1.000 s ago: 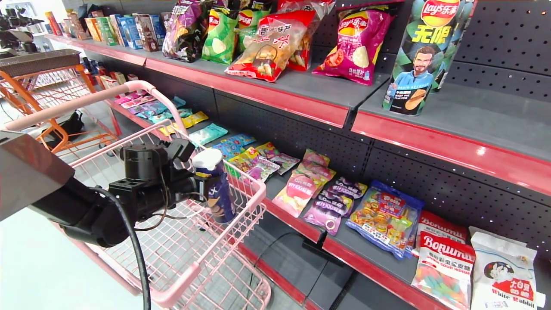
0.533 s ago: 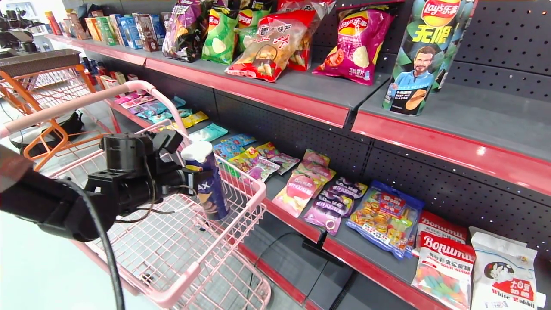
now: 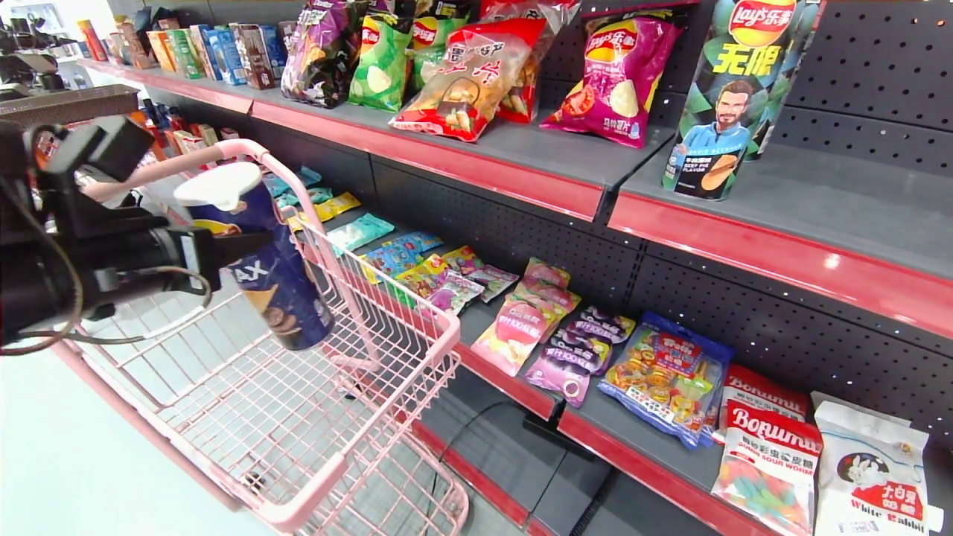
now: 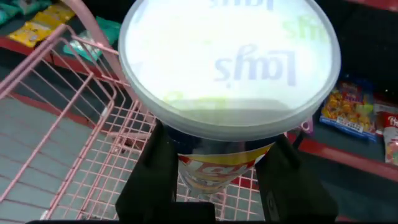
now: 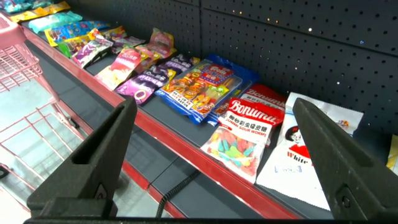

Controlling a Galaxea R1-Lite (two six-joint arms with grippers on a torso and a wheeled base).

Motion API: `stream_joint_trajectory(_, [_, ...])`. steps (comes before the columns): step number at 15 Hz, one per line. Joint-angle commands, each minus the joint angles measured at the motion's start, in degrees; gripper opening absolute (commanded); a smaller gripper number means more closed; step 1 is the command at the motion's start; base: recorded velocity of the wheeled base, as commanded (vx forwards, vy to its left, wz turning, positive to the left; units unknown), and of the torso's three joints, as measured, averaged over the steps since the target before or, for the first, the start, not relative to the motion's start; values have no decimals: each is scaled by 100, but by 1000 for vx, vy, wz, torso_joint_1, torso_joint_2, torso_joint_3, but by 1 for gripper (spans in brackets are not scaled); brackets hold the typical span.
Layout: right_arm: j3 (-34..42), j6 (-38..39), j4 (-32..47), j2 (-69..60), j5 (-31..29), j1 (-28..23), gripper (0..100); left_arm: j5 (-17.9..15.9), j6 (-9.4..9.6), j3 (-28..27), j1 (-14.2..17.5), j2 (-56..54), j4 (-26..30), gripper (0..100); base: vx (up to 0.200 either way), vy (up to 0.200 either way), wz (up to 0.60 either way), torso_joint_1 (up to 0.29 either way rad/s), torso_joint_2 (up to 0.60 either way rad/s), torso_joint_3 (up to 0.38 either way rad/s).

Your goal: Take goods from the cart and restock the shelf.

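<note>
Left tool [image 3: 216,249] gripping chip can [image 3: 272,283] over pink cart [image 3: 417,313], right tool [image 5: 212,109] spread

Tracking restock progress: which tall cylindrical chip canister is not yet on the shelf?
The dark blue canister with the white lid, clamped in the left gripper above the pink wire cart; the green-and-black canister stands on the upper grey shelf.
</note>
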State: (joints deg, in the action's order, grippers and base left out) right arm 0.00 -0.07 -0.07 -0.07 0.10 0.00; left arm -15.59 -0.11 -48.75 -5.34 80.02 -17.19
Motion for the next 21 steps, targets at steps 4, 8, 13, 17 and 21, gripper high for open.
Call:
stream_joint_trajectory(4, [0, -1, -1, 7, -1, 0, 100, 197, -15, 735, 130, -2790, 638, 0, 0, 0, 0, 0, 0, 0])
stream_joint_trajectory(8, [0, -19, -1, 7, -19, 0, 100, 267, 46, 1430, 200, -3581, 629, 0, 0, 0, 0, 0, 0, 0])
stream_joint_trajectory(13, [0, -19, -1, 7, -27, 0, 100, 478, 99, 1535, 200, -3678, 611, 0, 0, 0, 0, 0, 0, 0])
stream_joint_trajectory(17, [0, -19, -1, 7, -27, 0, 100, 478, 134, 1614, 200, -3757, 620, 0, 0, 0, 0, 53, -207, -154])
stream_joint_trajectory(21, [0, -19, -1, 7, -27, 0, 100, 478, 134, 1649, 200, -3766, 620, 0, 0, 0, 0, 143, -464, -333])
